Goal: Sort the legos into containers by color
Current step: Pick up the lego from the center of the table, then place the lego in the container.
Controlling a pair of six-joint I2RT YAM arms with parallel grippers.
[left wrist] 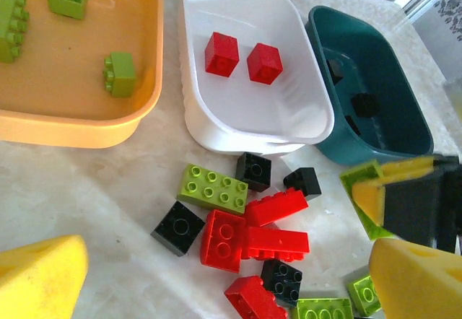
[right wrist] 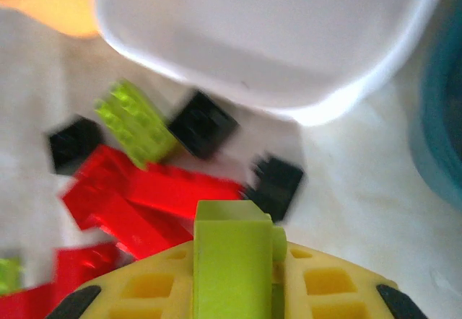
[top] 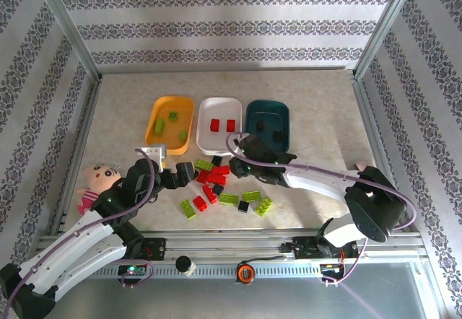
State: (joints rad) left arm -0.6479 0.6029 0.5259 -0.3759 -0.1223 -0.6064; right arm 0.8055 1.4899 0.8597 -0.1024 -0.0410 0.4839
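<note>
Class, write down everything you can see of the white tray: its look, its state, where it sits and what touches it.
The white tray is shallow, rounded-rectangular and glossy like plastic, and stands upright on the pale table. It sits between the orange-yellow tray and the dark teal tray; whether the rims touch is unclear. Two red bricks lie inside, side by side but apart.

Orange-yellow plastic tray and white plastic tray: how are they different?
The orange-yellow plastic tray holds three lime green bricks; the white plastic tray holds two red bricks. The orange-yellow tray is at the left end of the row; the white tray is in the middle, beside the dark teal plastic tray. Both are shallow rounded rectangles of like size, flat on the table.
</note>
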